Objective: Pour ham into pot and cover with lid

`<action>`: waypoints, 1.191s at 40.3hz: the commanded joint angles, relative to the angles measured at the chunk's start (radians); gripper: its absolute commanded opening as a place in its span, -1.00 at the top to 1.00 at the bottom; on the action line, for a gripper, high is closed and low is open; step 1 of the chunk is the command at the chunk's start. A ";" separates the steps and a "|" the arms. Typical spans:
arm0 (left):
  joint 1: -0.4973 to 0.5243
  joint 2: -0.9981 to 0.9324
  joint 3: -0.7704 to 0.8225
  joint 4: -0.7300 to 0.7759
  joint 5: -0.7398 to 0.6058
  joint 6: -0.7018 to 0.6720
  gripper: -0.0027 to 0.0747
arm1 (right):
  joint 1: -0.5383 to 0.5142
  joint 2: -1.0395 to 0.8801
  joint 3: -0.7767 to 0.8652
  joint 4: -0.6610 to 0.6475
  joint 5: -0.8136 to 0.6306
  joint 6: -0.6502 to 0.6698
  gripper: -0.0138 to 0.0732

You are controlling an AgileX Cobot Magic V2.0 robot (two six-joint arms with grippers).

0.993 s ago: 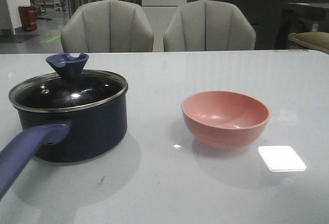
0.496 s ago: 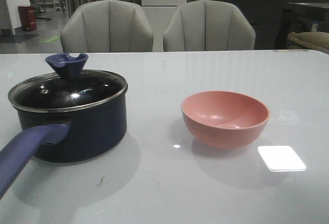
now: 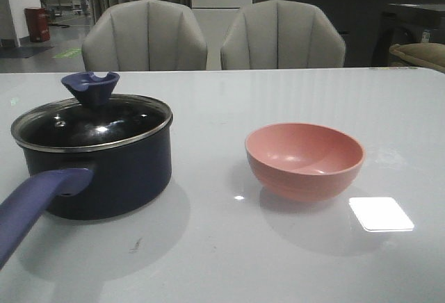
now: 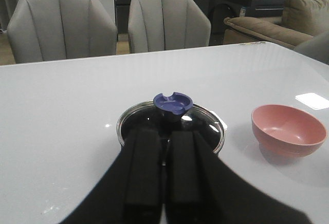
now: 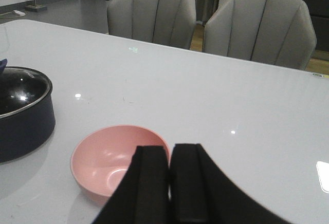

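The navy pot (image 3: 111,174) stands at the left of the table with its long purple-blue handle (image 3: 35,202) pointing to the front. The glass lid (image 3: 90,126) with its blue knob (image 3: 90,86) sits on the pot. The pink bowl (image 3: 304,158) to the right looks empty. No ham shows in any view. My left gripper (image 4: 164,134) is shut and empty, above and short of the lid (image 4: 205,118). My right gripper (image 5: 169,149) is shut and empty, just short of the bowl (image 5: 110,157). Neither gripper shows in the front view.
Two grey chairs (image 3: 144,35) stand behind the table's far edge. A bright light patch (image 3: 381,214) lies on the white table (image 3: 222,261) right of the bowl. The pot (image 5: 23,116) also shows in the right wrist view, beside the bowl.
The pot and its handle have not moved. The bowl has not moved.
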 commanded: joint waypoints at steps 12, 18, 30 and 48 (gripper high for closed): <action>0.163 0.011 0.114 0.006 -0.222 -0.002 0.62 | 0.001 0.003 -0.027 0.001 -0.068 -0.006 0.32; 0.269 0.011 0.235 0.006 -0.383 -0.002 0.62 | 0.001 0.003 -0.027 0.001 -0.068 -0.006 0.32; 0.306 -0.060 0.363 0.015 -0.489 -0.002 0.62 | 0.001 0.003 -0.027 0.001 -0.068 -0.006 0.32; 0.306 -0.070 0.363 0.050 -0.493 -0.002 0.62 | 0.001 0.003 -0.027 0.001 -0.068 -0.006 0.32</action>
